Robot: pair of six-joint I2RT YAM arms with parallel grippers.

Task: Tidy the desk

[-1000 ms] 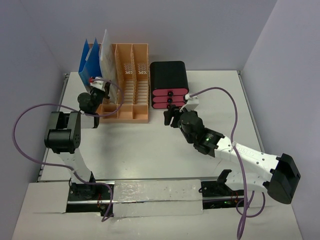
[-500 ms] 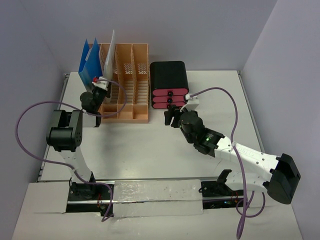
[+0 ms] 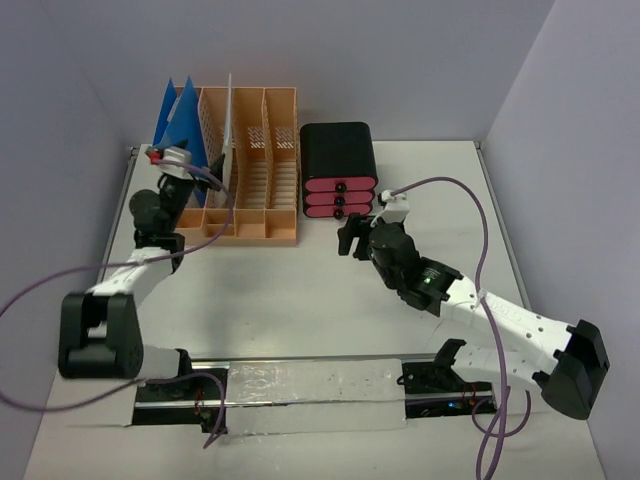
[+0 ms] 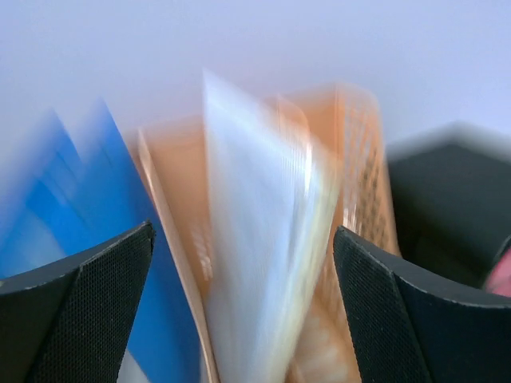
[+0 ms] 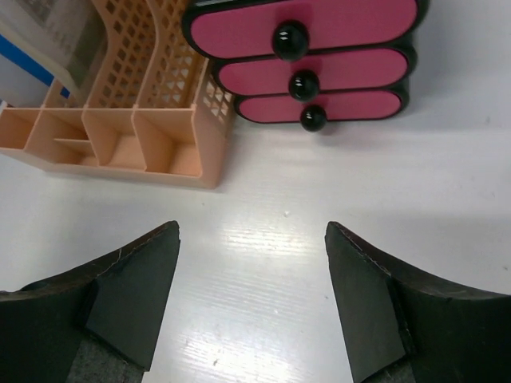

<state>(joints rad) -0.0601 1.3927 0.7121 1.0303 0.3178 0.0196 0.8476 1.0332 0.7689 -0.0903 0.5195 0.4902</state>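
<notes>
**Top external: filing looks nearly done**

The desk (image 3: 290,300) spreads beneath both arms. At its far edge, a white sheet (image 3: 229,125) and blue folders (image 3: 178,120) stand in the peach file rack (image 3: 262,180). The black drawer box (image 3: 338,150) beside it has its pink drawers closed. The left gripper (image 4: 243,231) is spread wide, with the sheet ungripped between its jaws. The right gripper (image 5: 251,239) is also spread and holds nothing. Little sorting seems left.

A peach lattice rack (image 3: 262,172), with blue folders (image 3: 178,125) at its left and an upright white sheet (image 3: 229,128) inside, stands just beside a black box with pink drawers (image 3: 338,165).

Even bright light, soft shadows; left wrist view motion-blurred; glare patch on desk (image 5: 263,263), right wrist view.
</notes>
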